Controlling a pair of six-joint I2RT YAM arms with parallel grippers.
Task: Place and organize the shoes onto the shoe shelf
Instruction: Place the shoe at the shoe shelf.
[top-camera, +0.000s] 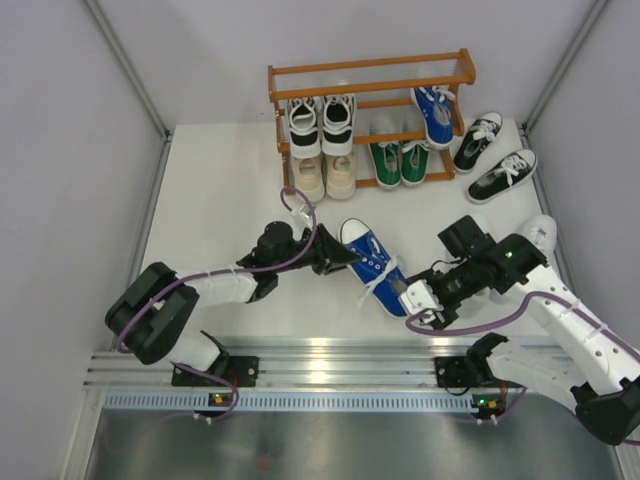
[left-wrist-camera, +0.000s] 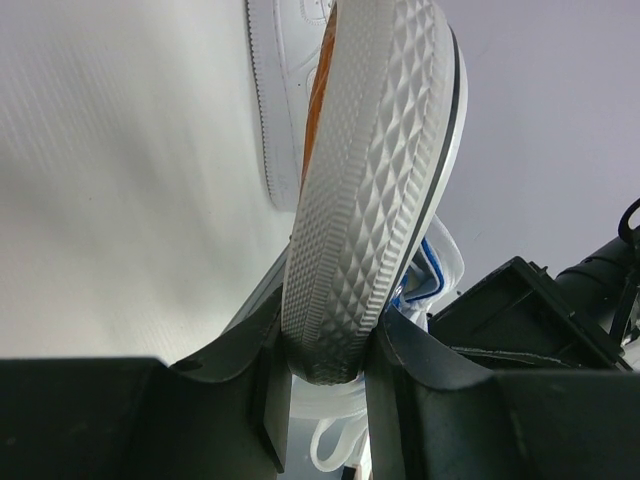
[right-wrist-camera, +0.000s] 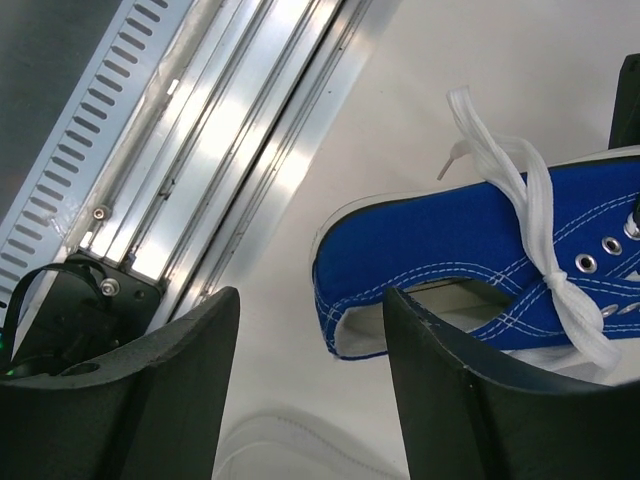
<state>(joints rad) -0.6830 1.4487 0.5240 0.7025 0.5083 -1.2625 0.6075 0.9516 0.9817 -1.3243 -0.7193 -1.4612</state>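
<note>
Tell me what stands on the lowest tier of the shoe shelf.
A beige pair on the left and a green pair beside it. Their back parts are covered by the middle tier, so anything behind them cannot be seen.

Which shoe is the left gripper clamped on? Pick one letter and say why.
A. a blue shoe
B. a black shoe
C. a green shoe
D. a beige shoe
A: the left gripper pinches the patterned sole of the blue shoe, at its toe end, in front of the shelf.
</note>
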